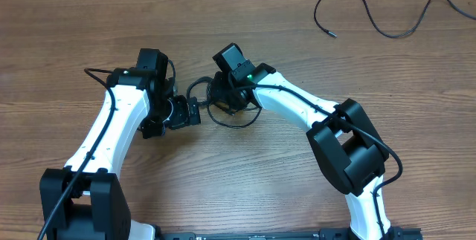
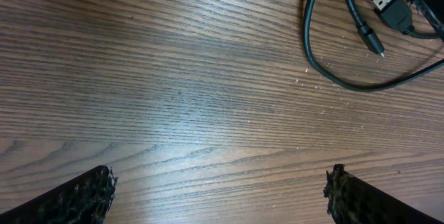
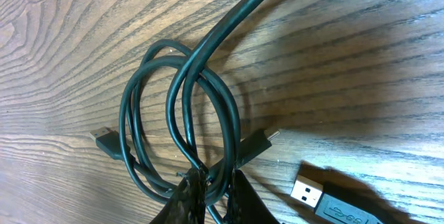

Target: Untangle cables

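Step in hand: first grip on the tangle. Right claw (image 3: 216, 195) is pinched onto strands at the near edge of the coiled cables (image 3: 196, 71), which lie flat on the surface (image 2: 173, 99) between the arms (plug ends poke out beside the loops). Left claw (image 2: 218, 200) gapes wide and empty, with the coil just beyond its tips. Next move, as I judge it: lift, have the left claw take a plug end, and draw the two apart. Loose cable (image 1: 394, 36) lies well apart.
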You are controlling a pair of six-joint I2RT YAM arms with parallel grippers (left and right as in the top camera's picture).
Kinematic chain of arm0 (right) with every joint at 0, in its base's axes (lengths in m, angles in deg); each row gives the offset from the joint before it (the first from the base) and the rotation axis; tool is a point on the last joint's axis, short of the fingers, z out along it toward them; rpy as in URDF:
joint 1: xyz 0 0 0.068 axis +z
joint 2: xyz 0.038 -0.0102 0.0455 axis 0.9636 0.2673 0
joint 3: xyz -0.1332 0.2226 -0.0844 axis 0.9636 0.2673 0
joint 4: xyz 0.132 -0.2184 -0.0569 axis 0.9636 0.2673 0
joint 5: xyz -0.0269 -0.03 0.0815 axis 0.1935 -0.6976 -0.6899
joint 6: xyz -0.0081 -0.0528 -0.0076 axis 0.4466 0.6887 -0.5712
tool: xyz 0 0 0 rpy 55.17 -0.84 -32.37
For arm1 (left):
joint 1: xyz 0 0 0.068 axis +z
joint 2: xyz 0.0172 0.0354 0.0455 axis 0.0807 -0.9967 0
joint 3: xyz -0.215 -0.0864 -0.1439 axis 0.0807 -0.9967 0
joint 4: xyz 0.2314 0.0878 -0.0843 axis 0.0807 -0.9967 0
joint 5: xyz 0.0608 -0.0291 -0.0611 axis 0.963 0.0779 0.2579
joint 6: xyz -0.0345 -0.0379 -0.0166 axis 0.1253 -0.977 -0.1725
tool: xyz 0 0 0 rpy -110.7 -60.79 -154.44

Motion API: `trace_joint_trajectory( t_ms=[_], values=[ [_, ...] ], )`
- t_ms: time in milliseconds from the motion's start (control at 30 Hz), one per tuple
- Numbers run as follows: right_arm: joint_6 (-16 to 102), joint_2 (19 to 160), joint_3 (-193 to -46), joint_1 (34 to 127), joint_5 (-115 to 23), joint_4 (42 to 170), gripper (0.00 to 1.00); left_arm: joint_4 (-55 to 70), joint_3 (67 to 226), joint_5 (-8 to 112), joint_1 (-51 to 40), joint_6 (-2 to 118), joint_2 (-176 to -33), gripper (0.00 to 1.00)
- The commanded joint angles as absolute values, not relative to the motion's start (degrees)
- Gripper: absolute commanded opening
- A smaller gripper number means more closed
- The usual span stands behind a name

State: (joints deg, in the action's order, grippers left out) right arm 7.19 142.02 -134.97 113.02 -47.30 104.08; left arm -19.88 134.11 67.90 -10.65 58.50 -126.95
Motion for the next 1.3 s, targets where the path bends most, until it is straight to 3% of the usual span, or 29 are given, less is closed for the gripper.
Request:
trace_joint_trajectory(
  t_ms=[0, 133, 567, 1000, 1267],
  values=[
    [7.00, 142.98, -134.75, 113.17, -46.51, 103.64, 0.15, -19.66, 133.85, 67.20, -11.04, 59.13, -127.43, 0.99],
    [7.02, 143.00, -134.75, 113.19, -46.51, 103.73, 0.22, -19.66, 133.85, 67.20, -11.04, 59.15, -127.43, 1.00],
    [6.97, 144.12, -134.75, 113.70, -46.97, 103.91, 0.21, -19.72, 133.85, 67.25, -11.04, 59.17, -127.43, 0.99],
    [7.02, 145.10, -134.80, 113.63, -48.59, 103.58, 0.04, -19.66, 133.85, 68.32, -11.04, 59.24, -127.43, 0.99],
    [7.24, 143.88, -135.23, 113.37, -49.77, 105.17, 0.04, -19.68, 133.85, 68.32, -11.04, 59.37, -127.43, 1.00]
  ],
)
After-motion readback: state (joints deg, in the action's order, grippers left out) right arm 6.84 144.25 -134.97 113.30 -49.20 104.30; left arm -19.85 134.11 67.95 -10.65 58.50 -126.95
